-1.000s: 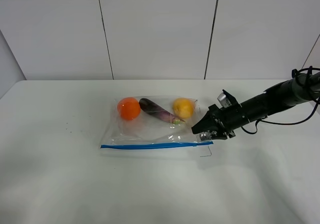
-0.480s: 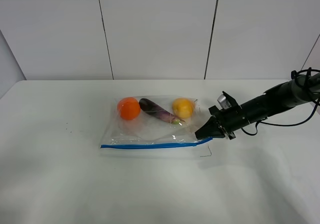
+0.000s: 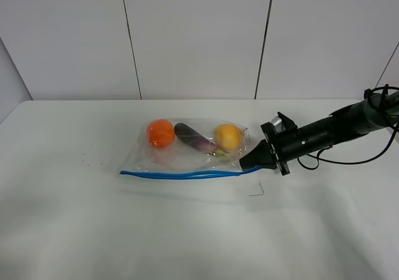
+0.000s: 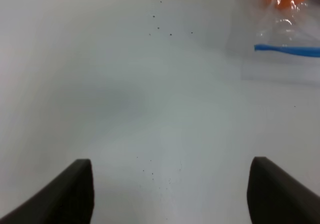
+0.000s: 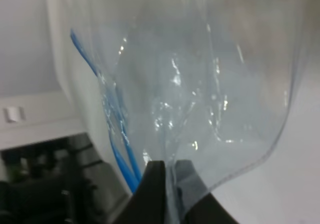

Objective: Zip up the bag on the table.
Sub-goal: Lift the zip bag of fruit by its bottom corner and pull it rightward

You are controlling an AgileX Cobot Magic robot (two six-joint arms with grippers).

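The clear bag (image 3: 181,157) lies mid-table (image 3: 93,230) with an orange (image 3: 161,133), a purple eggplant (image 3: 194,140) and a yellow fruit (image 3: 228,136) inside. Its blue zipper strip (image 3: 181,174) runs along the near edge. My right gripper (image 3: 250,162) is shut on the bag's right corner by the zipper end and holds it slightly raised. The right wrist view shows its fingertips (image 5: 167,173) pinching clear plastic beside the blue strip (image 5: 117,149). My left gripper (image 4: 170,189) is open and empty over bare table. The bag's left corner (image 4: 285,39) lies ahead of it.
Tiny dark specks (image 3: 87,163) lie on the table left of the bag. A thin dark mark (image 3: 257,190) sits just in front of the right gripper. The right arm's cable (image 3: 349,160) hangs over the right side. White wall panels stand behind the table.
My right gripper has closed on the bag's right corner and lifted it. The zipper strip has risen and bowed, and the bag has shifted slightly to the left.
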